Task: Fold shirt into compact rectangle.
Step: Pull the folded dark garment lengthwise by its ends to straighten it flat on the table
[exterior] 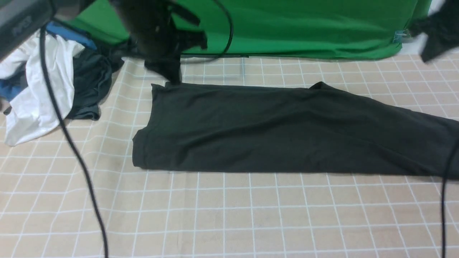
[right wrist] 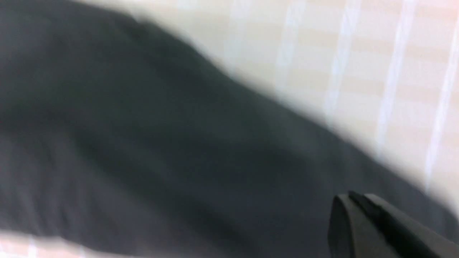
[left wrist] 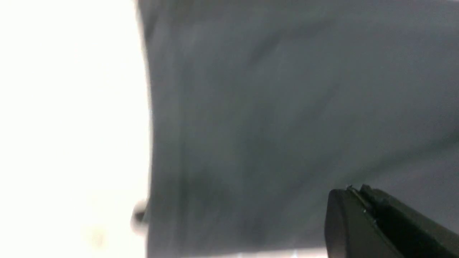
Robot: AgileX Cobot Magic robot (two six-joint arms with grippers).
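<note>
The black shirt lies flat on the checked tablecloth as a long strip, running from the middle left off the right edge. My left gripper hangs well above the shirt, its tip clear of the fabric. In the left wrist view this gripper is shut with nothing between its jaws, and the shirt fills the background. My right gripper is a blurred dark shape at the far right, raised above the table. The right wrist view shows it shut over the blurred shirt.
A pile of clothes sits at the far left: a white garment, a dark grey one and a blue one. A green backdrop closes off the far side. Black cables hang across the left and the right.
</note>
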